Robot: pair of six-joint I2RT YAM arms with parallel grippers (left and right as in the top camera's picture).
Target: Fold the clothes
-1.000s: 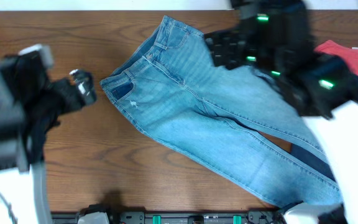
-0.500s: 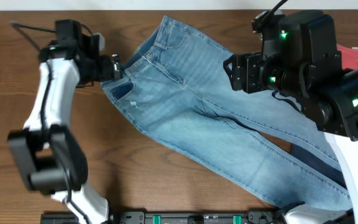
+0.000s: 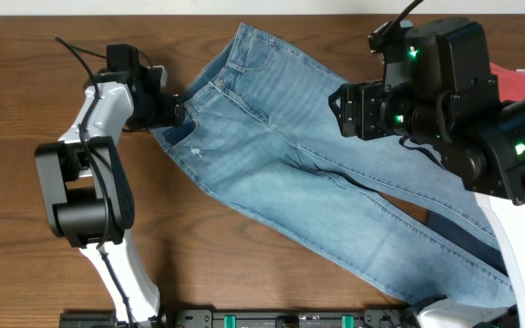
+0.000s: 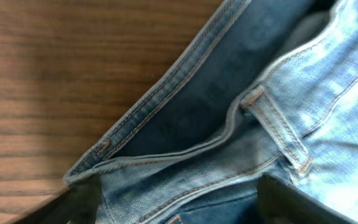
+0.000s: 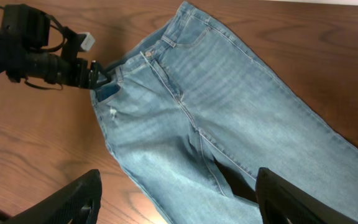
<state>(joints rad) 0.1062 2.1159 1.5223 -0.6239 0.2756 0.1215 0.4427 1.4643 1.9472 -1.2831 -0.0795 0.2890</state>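
— What has changed since half a second back?

— The bench point(image 3: 25, 228) and the jeans point(image 3: 290, 155) are as they were. The jeans lie spread flat and slantwise across the bench, with the legs trailing off toward the right. The right arm point(image 3: 445, 91) hangs over the jeans' upper leg, much as before. The left arm point(image 3: 94, 100) has swung in, and the left claw point(image 3: 178, 111) has come to the left corner of the jeans' waistband, by the pocket.

— Has it taken hold?

— No. In its wrist view the fingers point(image 4: 73, 202) stand wide, one on each side of that waistband corner, and they are not pinched on it. The right claw point(image 5: 178, 186) is spread wide as well, above the jeans with nothing in it.

— And the count?

— One bench, one pair of jeans, two arms and two claws. One red cloth point(image 3: 522, 80) lies to the right of the jeans, at the picture's edge.
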